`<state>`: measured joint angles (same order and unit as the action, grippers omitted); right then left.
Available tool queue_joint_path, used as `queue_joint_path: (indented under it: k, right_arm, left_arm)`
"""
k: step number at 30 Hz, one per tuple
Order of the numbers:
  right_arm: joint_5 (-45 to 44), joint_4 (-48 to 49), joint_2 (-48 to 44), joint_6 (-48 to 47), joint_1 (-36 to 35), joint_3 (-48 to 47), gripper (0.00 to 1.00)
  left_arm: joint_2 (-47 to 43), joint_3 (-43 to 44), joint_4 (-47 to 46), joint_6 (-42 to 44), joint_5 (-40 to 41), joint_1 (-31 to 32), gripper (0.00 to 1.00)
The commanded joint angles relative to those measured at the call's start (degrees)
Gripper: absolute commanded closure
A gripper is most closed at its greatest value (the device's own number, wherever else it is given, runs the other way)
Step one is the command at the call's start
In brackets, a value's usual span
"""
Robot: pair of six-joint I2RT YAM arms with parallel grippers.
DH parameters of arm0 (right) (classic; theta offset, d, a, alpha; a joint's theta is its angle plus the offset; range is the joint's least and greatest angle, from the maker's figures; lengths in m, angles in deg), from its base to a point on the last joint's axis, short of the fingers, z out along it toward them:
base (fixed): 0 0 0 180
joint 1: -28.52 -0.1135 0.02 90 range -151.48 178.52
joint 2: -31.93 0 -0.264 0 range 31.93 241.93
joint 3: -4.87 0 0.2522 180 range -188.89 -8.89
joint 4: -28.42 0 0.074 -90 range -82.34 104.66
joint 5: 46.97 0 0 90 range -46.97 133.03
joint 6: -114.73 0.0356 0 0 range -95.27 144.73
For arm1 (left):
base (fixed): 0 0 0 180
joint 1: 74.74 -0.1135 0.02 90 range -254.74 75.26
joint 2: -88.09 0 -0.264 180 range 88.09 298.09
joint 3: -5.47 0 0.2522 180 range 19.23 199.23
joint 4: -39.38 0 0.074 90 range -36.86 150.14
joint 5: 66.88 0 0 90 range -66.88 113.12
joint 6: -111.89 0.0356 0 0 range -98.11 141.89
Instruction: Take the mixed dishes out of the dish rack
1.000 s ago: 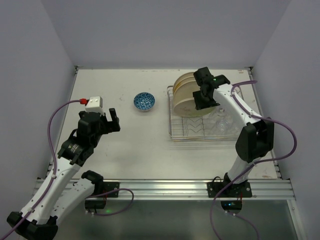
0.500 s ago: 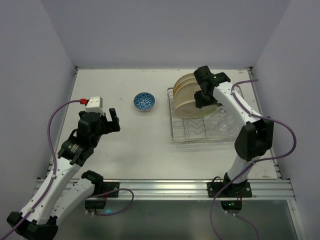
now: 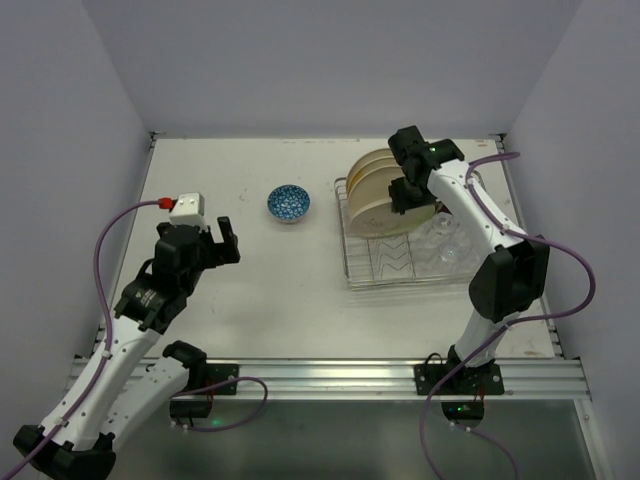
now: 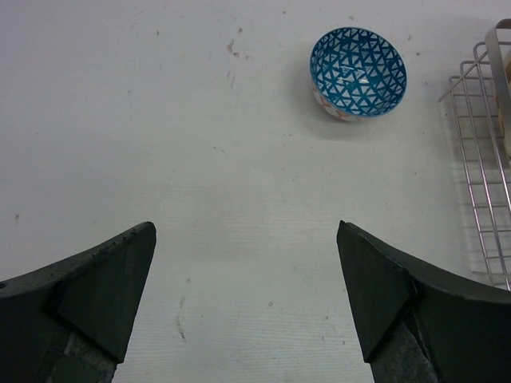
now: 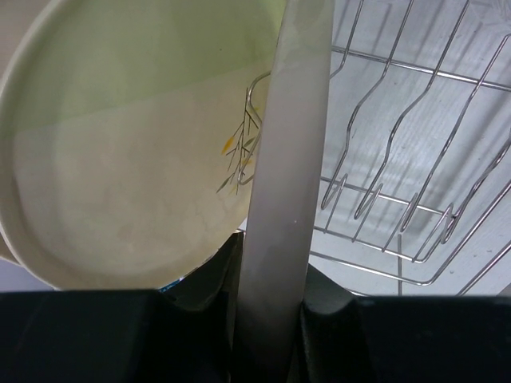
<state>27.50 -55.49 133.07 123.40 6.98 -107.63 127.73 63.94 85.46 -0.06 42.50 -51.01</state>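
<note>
The silver wire dish rack (image 3: 352,272) stands at the right of the table. Cream plates (image 3: 372,200) stand on edge in its back half, and clear glass tumblers (image 3: 448,245) sit in its right side. My right gripper (image 3: 408,196) is over the front plate. In the right wrist view it (image 5: 271,319) is shut on that plate's rim (image 5: 289,144), seen edge-on, with a sprig-marked plate (image 5: 136,167) behind. A blue-patterned bowl (image 3: 288,203) sits on the table left of the rack. My left gripper (image 3: 216,238) hangs open and empty, with the bowl (image 4: 358,72) ahead of it.
Zigzag wire dividers (image 5: 399,191) fill the rack's front half. The rack's left edge (image 4: 483,159) shows at the right of the left wrist view. Walls close the table at the back and both sides.
My right gripper has closed on the front plate's rim and shifted slightly toward the back. The left arm and the bowl have not moved.
</note>
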Motion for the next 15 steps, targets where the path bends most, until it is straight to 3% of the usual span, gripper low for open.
queue_joint_path:
  k: [1, 10, 15]
  right_arm:
    - [-3.2, 1.3, -2.8, -2.4, -0.6, -4.4, 1.0]
    - [-2.7, 4.3, -6.7, -3.6, -1.4, -3.4, 1.0]
    - [-2.8, 10.9, -10.7, -5.9, -2.3, -0.4, 1.0]
  left_arm:
    - [-0.6, 0.3, -0.6, -1.1, 1.3, 0.4, 0.0]
    - [-0.7, 0.2, -0.5, -1.2, 1.4, 0.4, 0.0]
    - [-1.3, 0.3, -0.5, -1.2, 1.5, 0.4, 0.0]
